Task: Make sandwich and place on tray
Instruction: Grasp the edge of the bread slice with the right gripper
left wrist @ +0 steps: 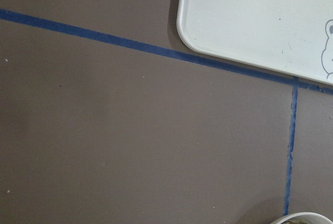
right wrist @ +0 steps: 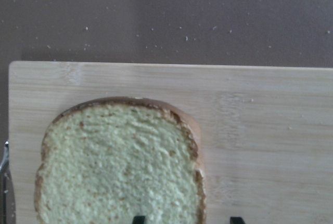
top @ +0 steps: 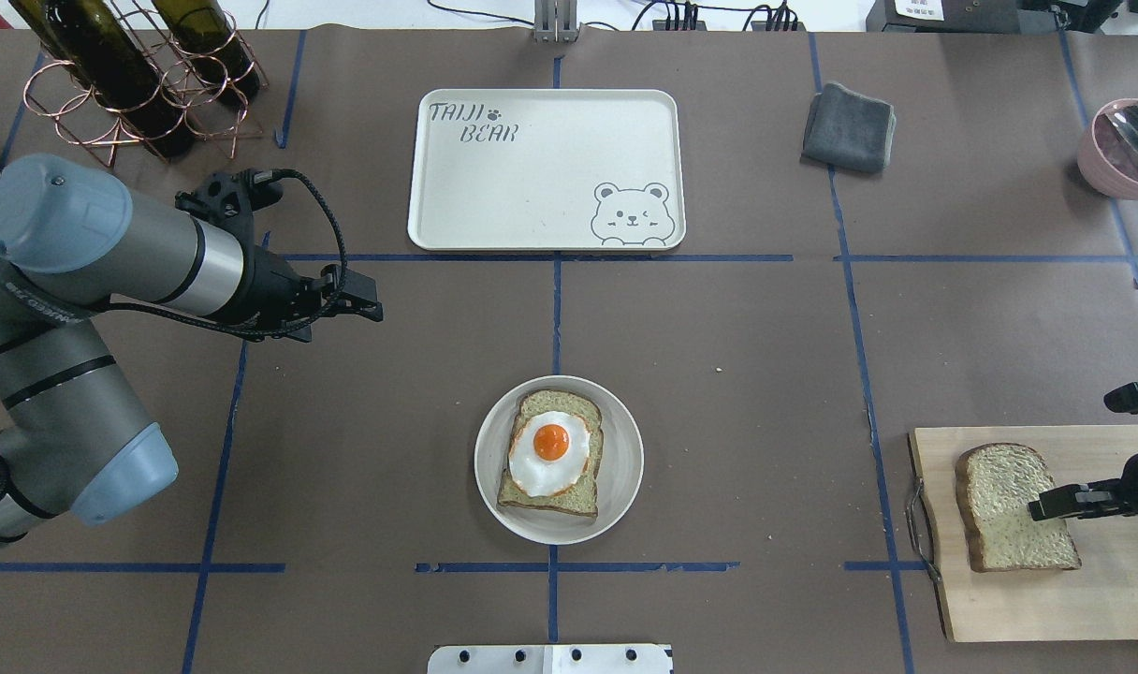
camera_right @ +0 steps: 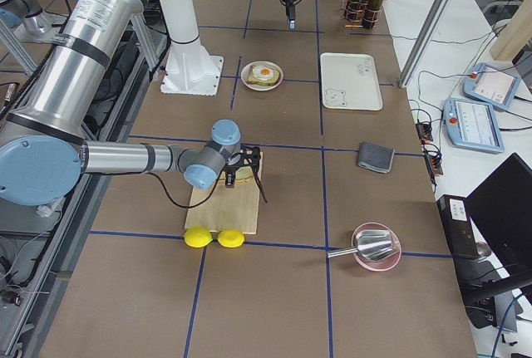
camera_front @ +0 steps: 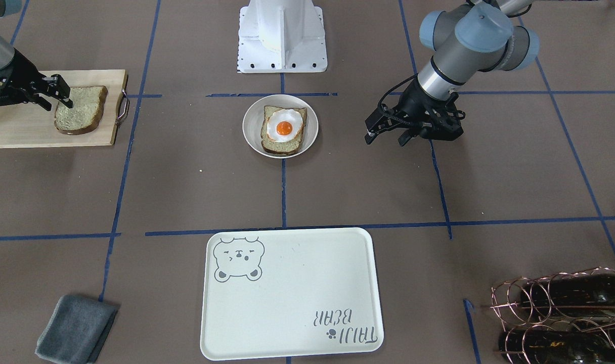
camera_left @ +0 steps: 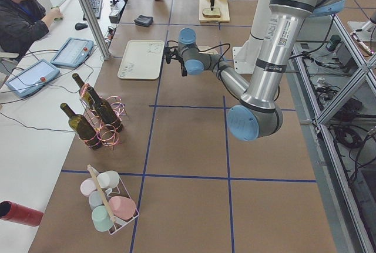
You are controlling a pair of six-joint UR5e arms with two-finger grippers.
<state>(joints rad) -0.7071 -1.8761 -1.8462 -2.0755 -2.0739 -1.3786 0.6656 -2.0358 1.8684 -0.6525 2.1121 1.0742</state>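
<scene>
I see the right hand (camera_front: 57, 99) with fingers apart, straddling a crust edge of the brown-crusted wholemeal bread slice (top: 999, 524) on the light wooden cutting board (top: 1028, 604). The egg-topped bread slice (top: 550, 454) lies in the round white bowl (top: 625, 468). The left hand (camera_front: 386, 137), fingers apart, hovers over the tabletop (top: 719, 328) near the cream-white bear tray (top: 541, 187).

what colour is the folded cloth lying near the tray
Dark grey, with no pattern. The cloth shows best in the overhead exterior view.

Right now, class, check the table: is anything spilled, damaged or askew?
Nothing stands out. The fried egg sits on its bread slice in the bowl, the other slice lies flat on the cutting board, and the tray sits square to the tape.
</scene>
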